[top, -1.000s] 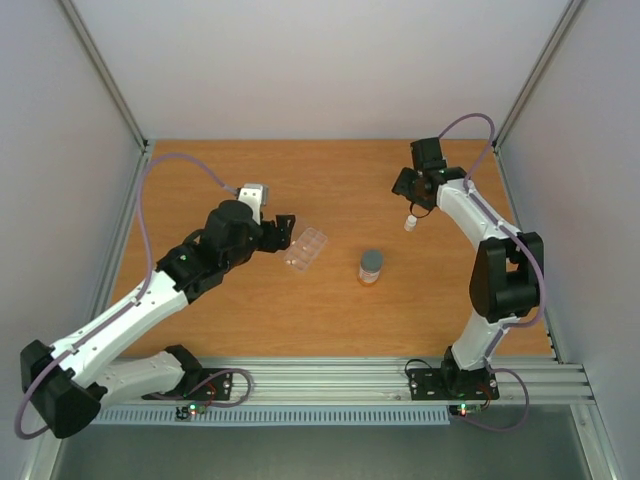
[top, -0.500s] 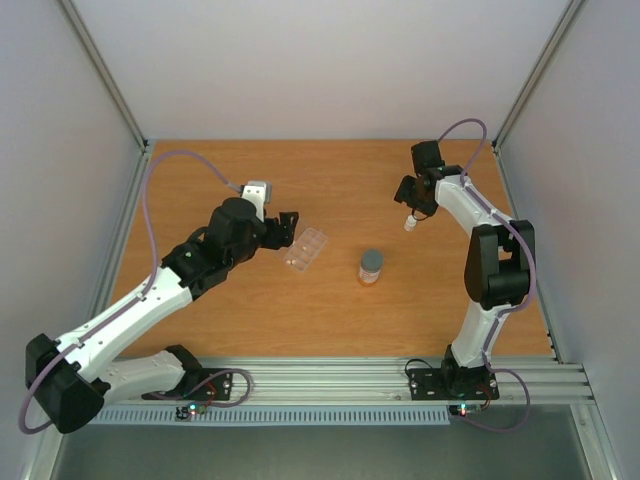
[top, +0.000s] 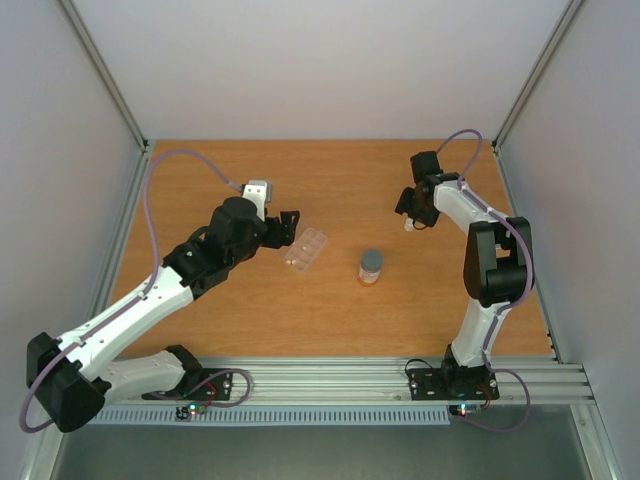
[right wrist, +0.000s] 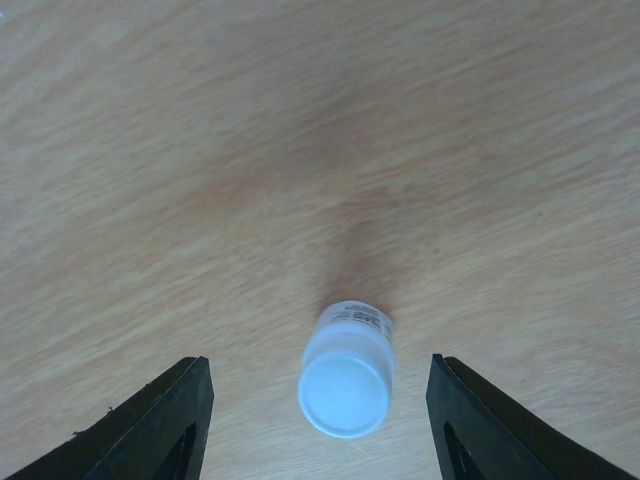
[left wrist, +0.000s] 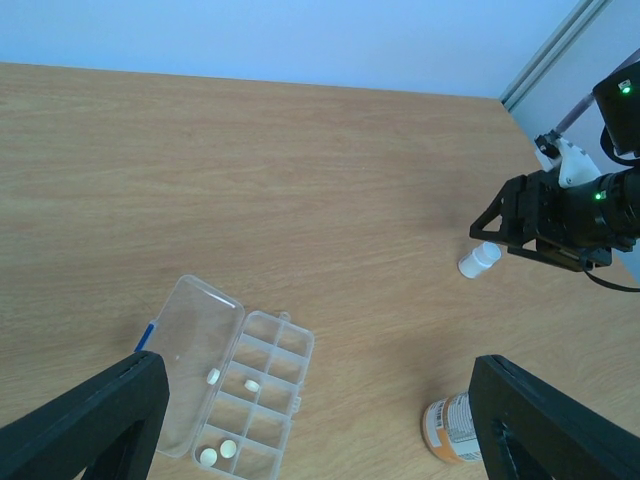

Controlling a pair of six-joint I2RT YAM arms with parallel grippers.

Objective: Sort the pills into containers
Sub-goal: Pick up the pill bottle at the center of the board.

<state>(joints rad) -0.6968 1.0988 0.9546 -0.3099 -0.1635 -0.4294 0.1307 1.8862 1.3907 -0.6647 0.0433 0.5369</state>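
Over the far right of the bench [top: 340,175], right gripper [right wrist: 318,365] closer than before to the white bottle [right wrist: 345,385], jaws spread either side, left gripper [left wrist: 320,375] jaws wide over unmoved pill box [left wrist: 262,390].

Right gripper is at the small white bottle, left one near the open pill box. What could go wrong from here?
1. The white bottle stands upright, nearer one finger of the open right gripper; that finger may touch first and tip it over.
2. The pill box lies open with loose white pills in its cells; the open left gripper close by might nudge it and mix them.
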